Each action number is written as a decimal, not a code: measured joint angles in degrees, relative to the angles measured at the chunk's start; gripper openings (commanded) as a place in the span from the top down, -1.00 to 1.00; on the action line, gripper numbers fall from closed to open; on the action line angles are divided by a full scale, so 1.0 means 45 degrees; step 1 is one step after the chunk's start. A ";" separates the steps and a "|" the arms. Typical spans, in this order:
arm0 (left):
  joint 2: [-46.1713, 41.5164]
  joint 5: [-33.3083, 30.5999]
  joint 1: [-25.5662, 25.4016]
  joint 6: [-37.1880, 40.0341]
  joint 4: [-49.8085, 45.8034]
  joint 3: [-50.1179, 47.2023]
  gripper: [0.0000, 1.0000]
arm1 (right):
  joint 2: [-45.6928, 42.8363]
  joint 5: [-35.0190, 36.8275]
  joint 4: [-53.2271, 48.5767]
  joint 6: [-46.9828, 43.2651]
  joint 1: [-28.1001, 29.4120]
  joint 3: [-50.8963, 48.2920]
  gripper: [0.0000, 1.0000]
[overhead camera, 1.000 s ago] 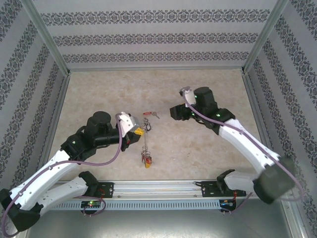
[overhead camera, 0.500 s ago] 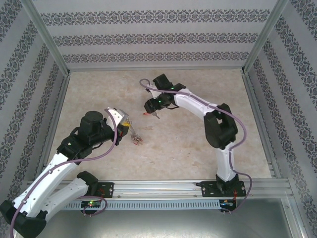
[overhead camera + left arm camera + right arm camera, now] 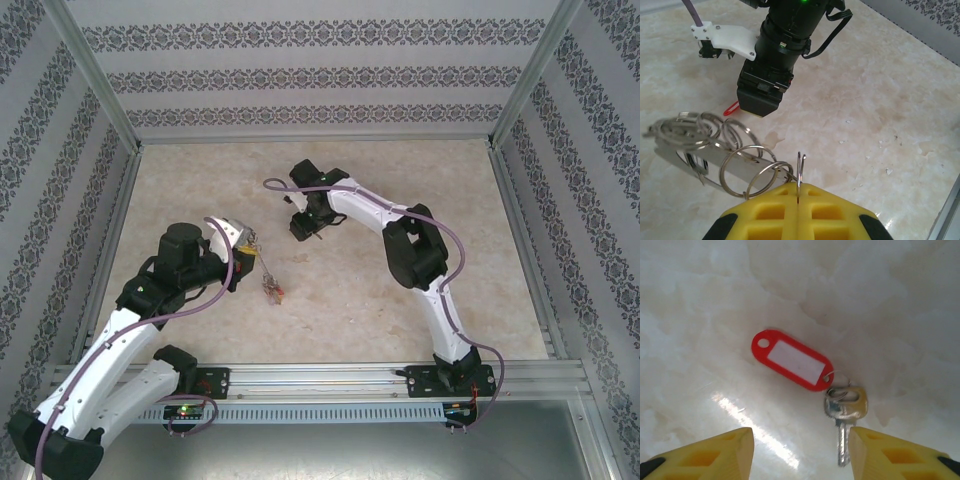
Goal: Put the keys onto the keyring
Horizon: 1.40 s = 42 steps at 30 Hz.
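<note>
While left hand (image 3: 798,194) clamps keyring (image 3: 800,167), key bunch (image 3: 695,150) blurred, right hand (image 3: 801,441) spread over red-tagged key (image 3: 844,410)

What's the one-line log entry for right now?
left gripper: shut on keyring | right gripper: open over red-tagged key | red-tagged key: on table, ungripped

Grippers: 2, left gripper (image 3: 798,191) and right gripper (image 3: 801,440)
Keyring (image 3: 798,172): 1
Loose key (image 3: 844,412), near Keyring: 1
Red tag (image 3: 792,360): 1
</note>
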 measured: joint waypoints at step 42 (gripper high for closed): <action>0.0121 0.1399 0.0495 -0.0491 0.0767 -0.0165 1.00 | -0.5362 -0.2817 0.2055 -0.1520 0.0223 -0.5455 1.00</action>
